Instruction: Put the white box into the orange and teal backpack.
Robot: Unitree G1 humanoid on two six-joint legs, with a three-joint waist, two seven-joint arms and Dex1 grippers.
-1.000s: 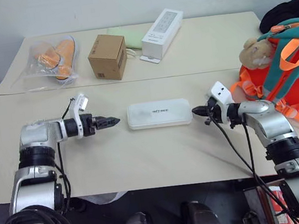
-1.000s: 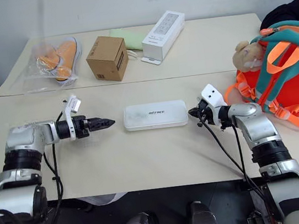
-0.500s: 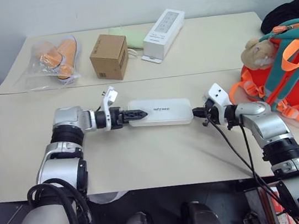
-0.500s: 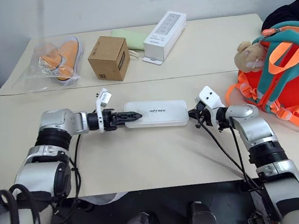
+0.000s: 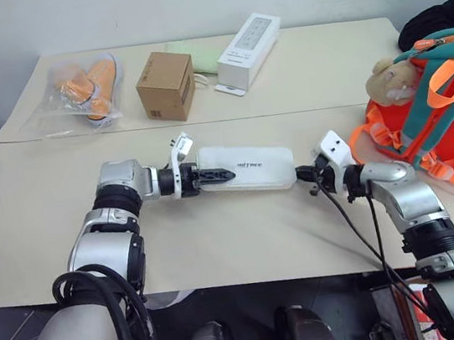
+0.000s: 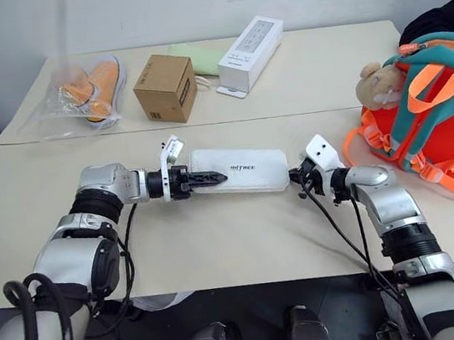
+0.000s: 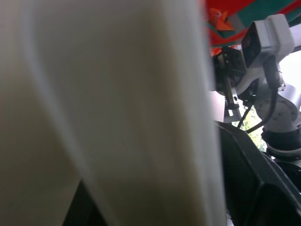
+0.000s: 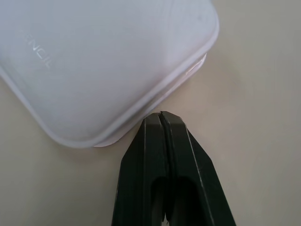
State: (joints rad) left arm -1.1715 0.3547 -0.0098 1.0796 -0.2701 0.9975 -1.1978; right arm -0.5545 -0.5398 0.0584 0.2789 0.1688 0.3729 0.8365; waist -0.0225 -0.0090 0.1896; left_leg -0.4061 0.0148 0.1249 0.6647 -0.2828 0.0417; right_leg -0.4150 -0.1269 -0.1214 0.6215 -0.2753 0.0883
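Right wrist view: right gripper (image 8: 162,115) pinched together at white box (image 5: 248,167); left gripper (image 5: 226,173) clamps it

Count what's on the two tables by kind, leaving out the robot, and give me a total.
Boxes: 3: flat white box, long white box, cardboard box
Backpacks: 1: orange and teal backpack, with a plush toy
Bagged orange shoes: 1
Green pads: 1
Total: 6

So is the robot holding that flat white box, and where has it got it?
The left gripper is clamped over the left end of the flat white rounded box. The right gripper is shut, tips at the box's other end, holding nothing.
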